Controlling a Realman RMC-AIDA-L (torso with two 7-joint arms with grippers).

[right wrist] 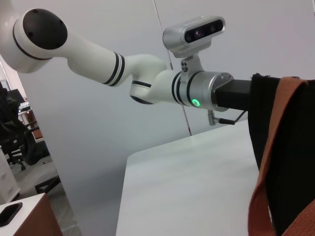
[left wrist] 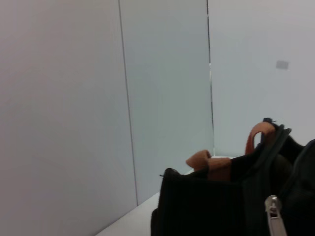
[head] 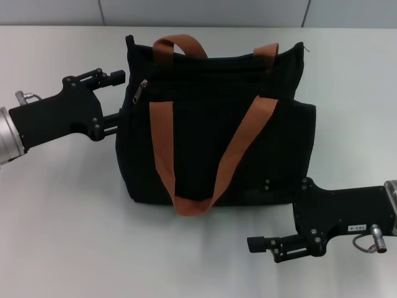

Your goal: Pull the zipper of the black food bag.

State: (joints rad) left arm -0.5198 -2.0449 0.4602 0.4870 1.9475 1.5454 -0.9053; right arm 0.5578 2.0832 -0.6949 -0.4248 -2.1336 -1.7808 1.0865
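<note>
The black food bag (head: 217, 130) lies on the white table (head: 68, 236) with two rust-orange strap handles (head: 164, 143) draped over it. The zipper's silver pull tab (head: 138, 92) sits at the left end of the track, near the bag's upper left corner. My left gripper (head: 115, 99) is open, its fingers against the bag's left side just left of the tab. The tab shows close in the left wrist view (left wrist: 274, 216). My right gripper (head: 273, 214) is open by the bag's lower right corner; its upper finger is in front of the bag (right wrist: 290, 142).
A pale wall (head: 205, 12) runs behind the table's far edge. The right wrist view shows the white left arm (right wrist: 147, 73) reaching in over the table edge (right wrist: 128, 162), with chairs and furniture beyond.
</note>
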